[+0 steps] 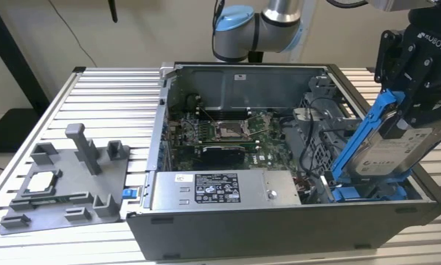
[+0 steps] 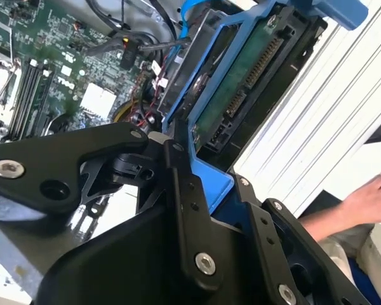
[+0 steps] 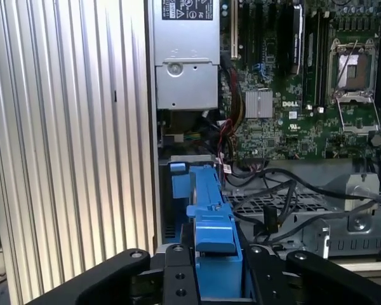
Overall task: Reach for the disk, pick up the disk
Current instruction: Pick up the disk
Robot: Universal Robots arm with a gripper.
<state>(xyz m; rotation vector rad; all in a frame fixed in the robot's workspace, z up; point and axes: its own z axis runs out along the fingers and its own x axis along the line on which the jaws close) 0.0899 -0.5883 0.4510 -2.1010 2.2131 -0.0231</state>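
Disk (image 1: pixel 394 149): silver-metal drive with white printed label, framed by bright blue side rails; stands tilted on edge at the exterior view's right end of the open computer case (image 1: pixel 279 232), its lower end just above the blue bay (image 1: pixel 368 193) in the case's corner, its upper end raised above the case wall. In the second wrist view the disk (image 2: pixel 241 70) shows its green circuit-board underside and connector edge, blue rail around it; in the first wrist view the blue rail (image 3: pixel 211 216) runs straight out from between the fingers.

Gripper (image 1: pixel 416 107): black, two-fingered, on the arm's wrist, at the upper end of the disk. Jaws pinched on the blue rail, one finger each side, seen in both wrist views (image 2: pixel 200 184) (image 3: pixel 213 260).

Arm (image 1: pixel 261 25): silver and light-blue joints, above the far wall of the case.

Computer case: grey, lying open on its side. Holds a green motherboard (image 1: pixel 228 132) with an empty processor socket, a grey power-supply box (image 1: pixel 224 190) with white sticker along the near wall, and black cables (image 1: pixel 316 118) beside the drive cage.

Table (image 1: pixel 103 99): ribbed aluminium slats, bearing the case.

Fixture (image 1: pixel 66 185): grey moulded holder with upright posts, on the table well to the exterior view's left of the case; a small square chip (image 1: pixel 42 182) lies in it.

Person's hand (image 2: pixel 368 200): at the edge of the second wrist view, beyond the table, apart from the disk
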